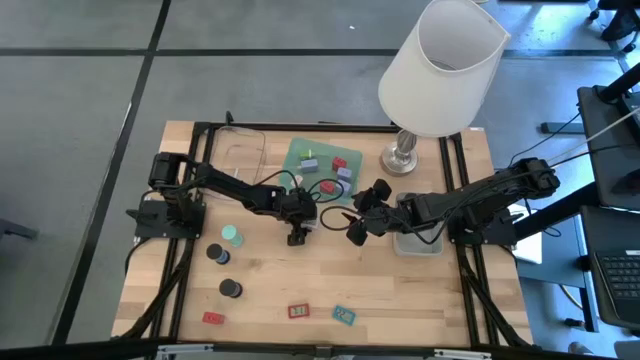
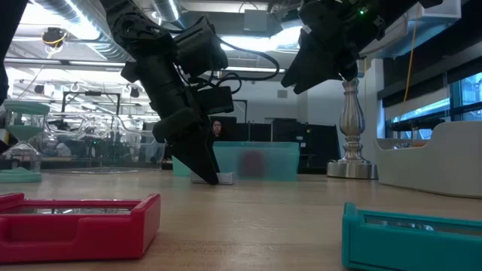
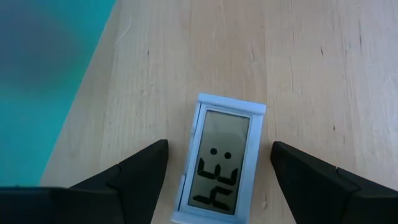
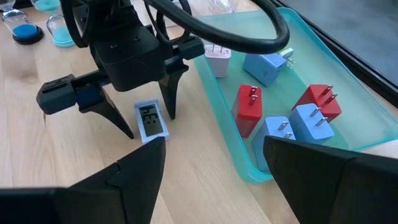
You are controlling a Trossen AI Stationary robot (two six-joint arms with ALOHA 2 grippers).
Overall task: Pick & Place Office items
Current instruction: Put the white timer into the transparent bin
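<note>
Left gripper (image 4: 148,115) standing with fingers spread, straddling small pale-blue rectangular digital clock (image 4: 151,121) lying flat on wooden table (image 1: 400,290) just beside translucent green tray (image 4: 231,152), not gripping it, right gripper (image 1: 357,228) hovering parted and empty near that tray, red and blue plug blocks (image 4: 250,109) sitting inside the tray.

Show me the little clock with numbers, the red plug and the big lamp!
little clock (image 3: 219,160), left wrist view, on its screen.
red plug (image 4: 249,107), right wrist view, on its front face.
lamp (image 1: 443,68), high view, on its white shade.

Wooden table (image 1: 400,290): green tray (image 1: 296,152), lamp (image 1: 403,155), clock (image 4: 150,121).
</note>
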